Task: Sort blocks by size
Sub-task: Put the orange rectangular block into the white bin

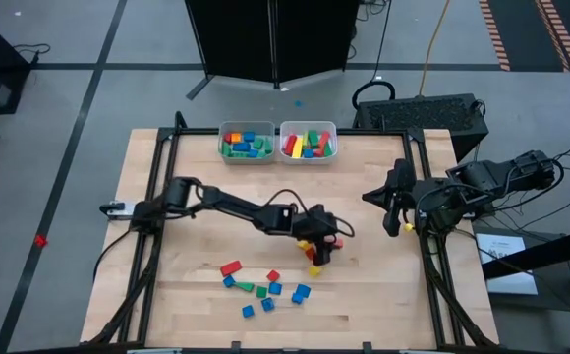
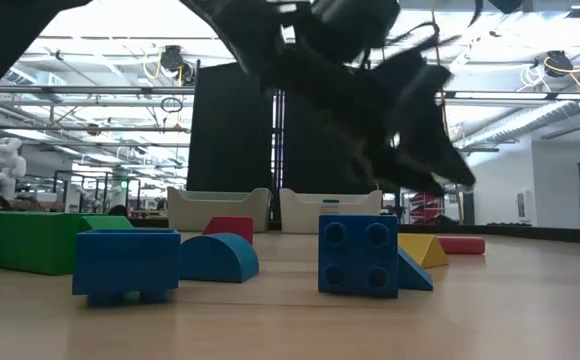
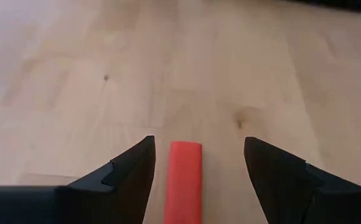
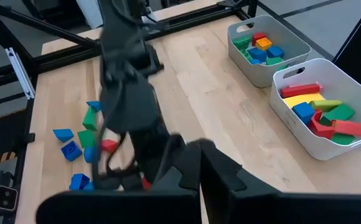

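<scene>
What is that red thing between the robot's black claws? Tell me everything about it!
It is a red block, a long smooth bar with rounded corners that looks like plastic. It lies flat on the pale wooden table. The left gripper has its jaws open, one on each side of the bar, with gaps showing, so neither seems to touch it. Its near end runs out of the wrist picture.

Pale wood table (image 1: 383, 295) with a black frame, standing on a grey floor (image 1: 69, 59) marked by dark lines. Orange-and-black hazard tape (image 1: 496, 34) at the far right corner of the floor. Tall black panel (image 2: 232, 130) behind the table's far edge. Black case (image 1: 432, 110) just beyond the table's far right corner, yellow cable (image 1: 430, 49) running to it. Low view: open hall, white ceiling trusses (image 2: 90, 50), bright overhead light, a white humanoid figure (image 2: 6, 160) far off at left.
</scene>
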You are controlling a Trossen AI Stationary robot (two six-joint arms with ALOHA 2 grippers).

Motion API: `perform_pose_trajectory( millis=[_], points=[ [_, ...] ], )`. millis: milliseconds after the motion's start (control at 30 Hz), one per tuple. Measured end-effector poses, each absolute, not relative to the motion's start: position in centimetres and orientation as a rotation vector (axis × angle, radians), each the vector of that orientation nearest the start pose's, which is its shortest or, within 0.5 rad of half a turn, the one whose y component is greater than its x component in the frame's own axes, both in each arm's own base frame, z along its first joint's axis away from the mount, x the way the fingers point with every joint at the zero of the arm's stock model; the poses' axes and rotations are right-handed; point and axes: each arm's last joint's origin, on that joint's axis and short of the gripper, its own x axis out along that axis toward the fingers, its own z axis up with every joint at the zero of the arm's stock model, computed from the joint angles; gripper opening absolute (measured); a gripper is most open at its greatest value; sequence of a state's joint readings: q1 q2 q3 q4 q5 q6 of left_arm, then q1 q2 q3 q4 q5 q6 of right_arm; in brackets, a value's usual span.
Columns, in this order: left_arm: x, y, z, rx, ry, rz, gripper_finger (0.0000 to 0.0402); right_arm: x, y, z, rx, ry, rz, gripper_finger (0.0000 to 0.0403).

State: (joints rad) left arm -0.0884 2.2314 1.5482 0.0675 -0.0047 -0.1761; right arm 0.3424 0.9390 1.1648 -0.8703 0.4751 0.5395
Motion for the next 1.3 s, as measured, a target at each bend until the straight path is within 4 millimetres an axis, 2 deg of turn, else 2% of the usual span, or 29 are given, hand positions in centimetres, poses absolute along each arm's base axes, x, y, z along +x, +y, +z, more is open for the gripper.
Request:
perform_pose_trajectory(
  millis=[233, 367, 467, 600, 767, 833, 900, 1067, 1233, 1300],
  points=[
    [48.8, -4.6, 10.6, -0.128, 0.726, -0.026, 0.0246, 15.9, 4.3, 37.4, 0.291, 0.533, -0.288, 0.0],
    [48.7, -4.6, 9.3, -0.132, 0.777, -0.031, 0.0235, 15.9, 4.3, 37.4, 0.306, 0.526, -0.289, 0.0],
    [48.4, -4.5, 8.8, -0.132, 0.819, -0.029, 0.0192, 15.9, 4.3, 37.4, 0.319, 0.524, -0.293, 0.0],
    [48.4, -4.1, 9.1, -0.172, 0.826, 0.005, 0.0098, 15.9, 4.3, 37.4, 0.321, 0.525, -0.29, 0.0],
    [48.7, -2.9, 10.9, -0.256, 0.801, 0.032, 0.009, 15.9, 4.3, 37.4, 0.32, 0.526, -0.29, 0.0],
    [48.6, -1.9, 12.2, -0.267, 0.801, 0.05, 0.009, 15.9, 4.3, 37.4, 0.32, 0.526, -0.29, 0.0],
    [48.8, -0.3, 14.5, -0.278, 0.737, 0.079, 0.009, 15.9, 4.3, 37.4, 0.32, 0.526, -0.29, 0.0],
    [48.0, 5.2, 20.7, -0.298, 0.576, 0.187, 0.009, 16.0, 4.3, 37.4, 0.315, 0.525, -0.29, 0.0],
    [45.8, 11.2, 24.0, -0.239, 0.51, 0.365, 0.009, 15.9, 4.3, 37.4, 0.309, 0.526, -0.289, 0.0],
    [45.1, 13.8, 24.7, -0.228, 0.484, 0.427, 0.009, 15.9, 4.3, 37.4, 0.308, 0.526, -0.29, 0.0]
  ],
)
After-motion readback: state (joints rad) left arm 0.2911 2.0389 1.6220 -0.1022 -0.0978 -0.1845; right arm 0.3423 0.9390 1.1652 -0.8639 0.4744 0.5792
